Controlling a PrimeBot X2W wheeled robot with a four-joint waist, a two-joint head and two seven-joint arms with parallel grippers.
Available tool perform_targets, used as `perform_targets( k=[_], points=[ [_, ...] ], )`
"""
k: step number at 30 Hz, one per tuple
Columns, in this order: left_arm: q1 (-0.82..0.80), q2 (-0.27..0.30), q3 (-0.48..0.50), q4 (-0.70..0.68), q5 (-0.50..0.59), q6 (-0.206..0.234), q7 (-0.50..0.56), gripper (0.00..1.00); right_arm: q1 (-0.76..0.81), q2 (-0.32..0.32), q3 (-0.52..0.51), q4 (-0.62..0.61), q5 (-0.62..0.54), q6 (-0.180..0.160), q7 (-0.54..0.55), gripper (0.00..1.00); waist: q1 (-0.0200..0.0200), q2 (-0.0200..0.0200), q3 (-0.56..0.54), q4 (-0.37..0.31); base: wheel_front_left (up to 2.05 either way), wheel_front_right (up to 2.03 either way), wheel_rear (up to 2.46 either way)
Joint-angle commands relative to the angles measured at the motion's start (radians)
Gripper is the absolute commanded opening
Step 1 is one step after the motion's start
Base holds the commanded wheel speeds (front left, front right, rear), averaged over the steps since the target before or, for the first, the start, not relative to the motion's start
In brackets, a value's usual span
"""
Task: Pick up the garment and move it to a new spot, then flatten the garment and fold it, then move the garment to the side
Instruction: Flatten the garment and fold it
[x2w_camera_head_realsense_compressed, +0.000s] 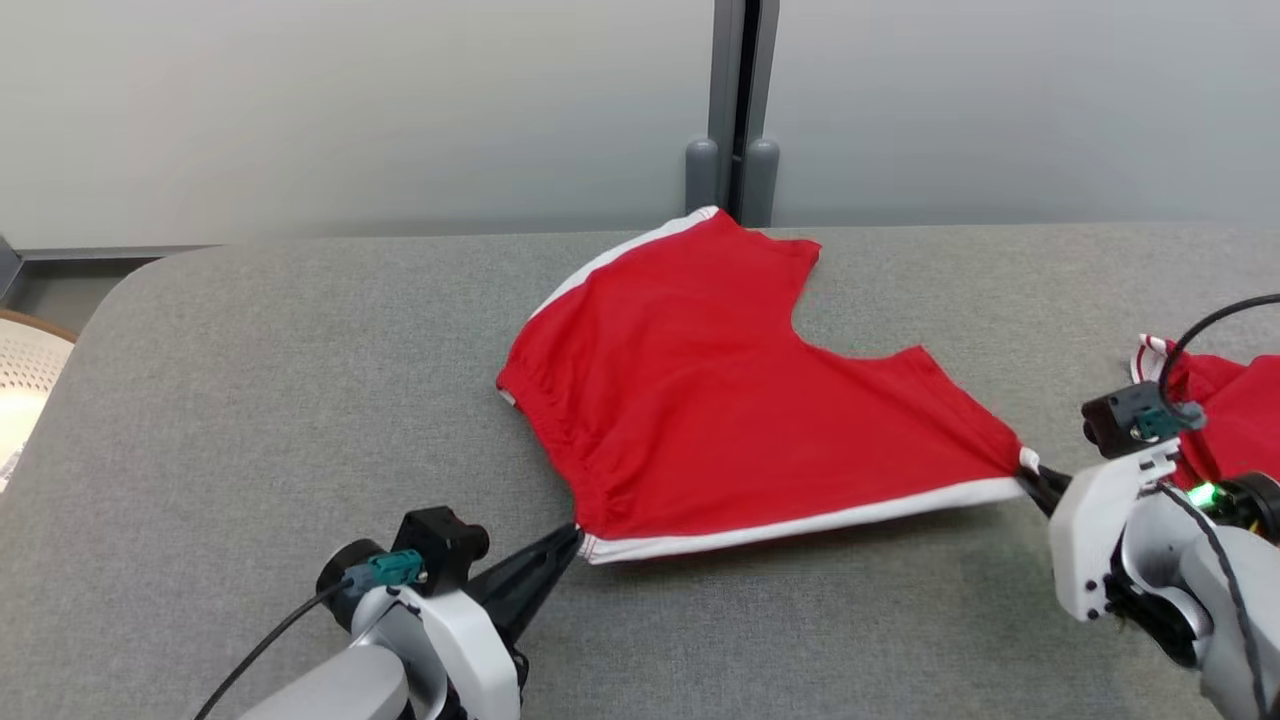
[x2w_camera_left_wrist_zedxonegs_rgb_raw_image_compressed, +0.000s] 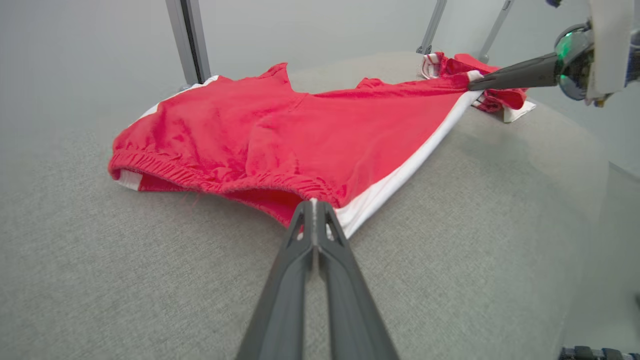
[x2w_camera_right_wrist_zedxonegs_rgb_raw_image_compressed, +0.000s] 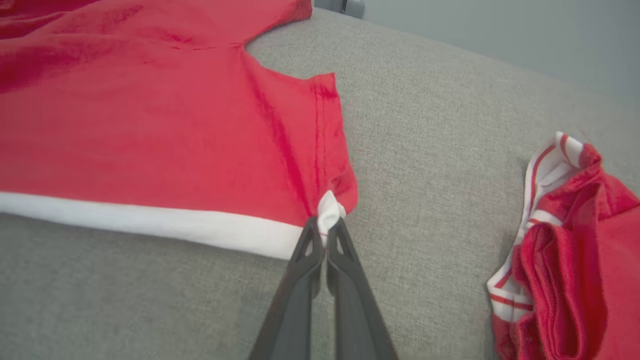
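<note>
1. The desk (x2w_camera_head_realsense_compressed: 250, 400) has a grey woven fabric cover; its far left corner is rounded.
2. Pale grey, matt wall panels (x2w_camera_head_realsense_compressed: 350, 110) stand directly behind the desk.
3. A grey vertical post (x2w_camera_head_realsense_compressed: 735, 90) separates the two panels. Two rounded cylindrical caps (x2w_camera_head_realsense_compressed: 702, 170) sit at its base, one on each side.
4. A dark ledge (x2w_camera_head_realsense_compressed: 90, 255) runs along the foot of the left panel.
5. A round, pale, perforated object (x2w_camera_head_realsense_compressed: 25, 380) with a brown rim sits beyond the left edge of the desk.
6. Lighting is soft and even.

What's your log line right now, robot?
left gripper: shut on red garment waistband corner | right gripper: shut on its hem corner | crumpled red cloth: lying apart
</note>
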Motion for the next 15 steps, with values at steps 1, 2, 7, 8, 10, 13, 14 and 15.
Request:
perform_targets(
  k=[1, 2, 7, 8, 10, 13, 14, 15],
  points=[
    [0.030, 0.016, -0.006, -0.027, -0.011, -0.001, -0.004, 0.00, 0.048, -0.064, 0.024, -0.067, 0.058, -0.002, 0.045, 0.00, -0.0001, 0.0000, -0.022, -0.007, 0.00, 0.00, 0.00],
    [0.041, 0.020, -0.013, -0.043, -0.009, -0.001, 0.001, 0.00, 0.067, -0.096, 0.036, -0.104, 0.083, -0.002, 0.068, 0.00, -0.0001, 0.0000, -0.028, -0.007, 0.00, 0.00, 0.00],
    [0.074, 0.043, -0.028, -0.112, -0.015, 0.015, 0.026, 0.00, 0.137, -0.209, 0.048, -0.233, 0.169, -0.002, 0.148, 0.00, -0.0001, 0.0000, -0.041, -0.009, 0.00, 0.00, 0.00],
    [0.083, 0.049, -0.036, -0.133, -0.017, 0.016, 0.036, 0.00, 0.155, -0.237, 0.048, -0.263, 0.185, -0.002, 0.169, 0.00, -0.0001, 0.0000, -0.044, -0.010, 0.00, 0.00, 0.00],
    [0.109, 0.055, -0.046, -0.181, -0.046, 0.012, 0.064, 0.00, 0.192, -0.288, 0.040, -0.316, 0.213, -0.002, 0.210, 0.00, -0.0001, 0.0000, -0.052, -0.009, 0.00, 0.00, 0.00],
    [0.140, 0.082, -0.063, -0.255, -0.083, 0.007, 0.096, 0.00, 0.236, -0.361, 0.027, -0.412, 0.220, -0.002, 0.248, 0.00, -0.0001, 0.0000, -0.061, -0.011, 0.00, 0.00, 0.00],
    [0.152, 0.090, -0.067, -0.280, -0.094, 0.006, 0.105, 0.00, 0.258, -0.375, 0.018, -0.443, 0.236, -0.002, 0.262, 0.00, -0.0001, 0.0000, -0.062, -0.012, 0.00, 0.00, 0.00],
    [0.161, 0.097, -0.074, -0.306, -0.101, 0.005, 0.114, 0.00, 0.280, -0.387, 0.006, -0.470, 0.252, -0.002, 0.280, 0.00, -0.0001, 0.0000, -0.064, -0.013, 0.00, 0.00, 0.00]
  ],
)
